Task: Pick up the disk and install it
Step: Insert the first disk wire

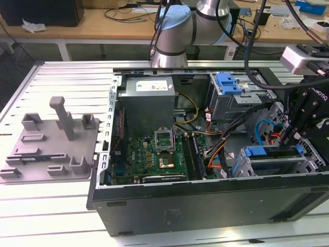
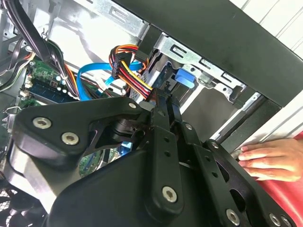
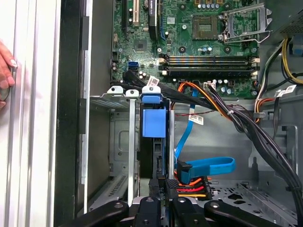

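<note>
My claw (image 3: 162, 204) reaches into the open computer case (image 1: 205, 206), at the disk (image 3: 154, 127), which stands on edge in the drive cage (image 3: 120, 142) near the motherboard (image 3: 199, 42). A person's hand (image 2: 265, 158) rests just outside the case wall.

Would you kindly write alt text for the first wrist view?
The gripper reaches into the drive cage of an open computer case, at a blue-framed disk standing in its slot. Beyond lie the green motherboard and bundled cables; a person's hand rests outside the case.
</note>
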